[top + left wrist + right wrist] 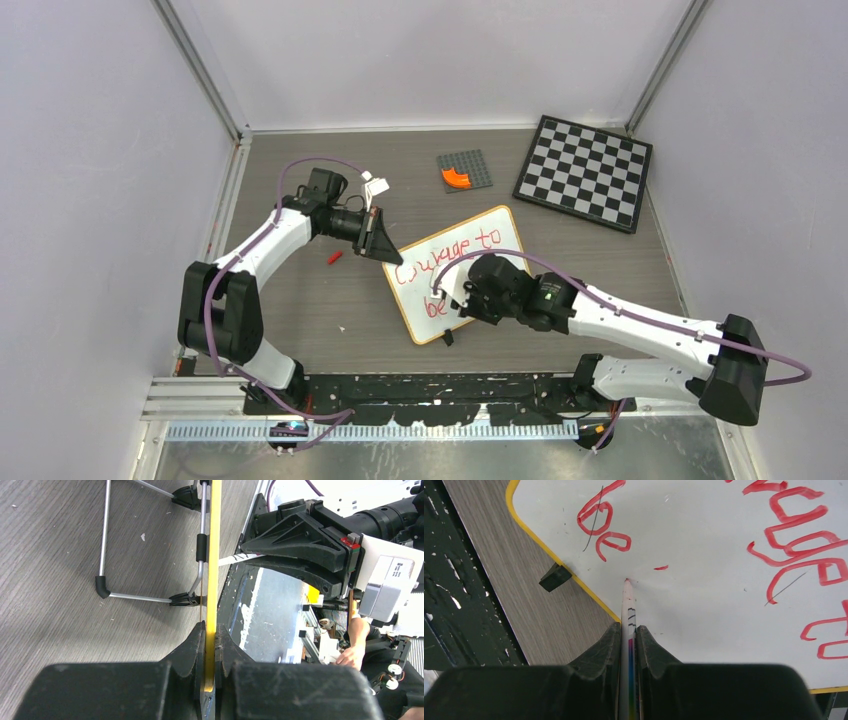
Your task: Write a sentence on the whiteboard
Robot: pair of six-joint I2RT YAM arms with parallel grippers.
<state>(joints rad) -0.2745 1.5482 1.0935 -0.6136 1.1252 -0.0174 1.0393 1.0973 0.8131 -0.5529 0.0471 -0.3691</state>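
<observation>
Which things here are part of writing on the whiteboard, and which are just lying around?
In use: the whiteboard, clamped by the left gripper; the red sentence; the marker in the right gripper, tip at the board.
Lying about: the chequered board; the grey studded plate with an orange curved piece; a small red object.

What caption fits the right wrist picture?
Right gripper touches a thin white marker to the yellow-framed whiteboard beside red handwritten lettering.

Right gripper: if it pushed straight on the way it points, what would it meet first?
The whiteboard: the marker clamped in the right gripper seems to touch it.
</observation>
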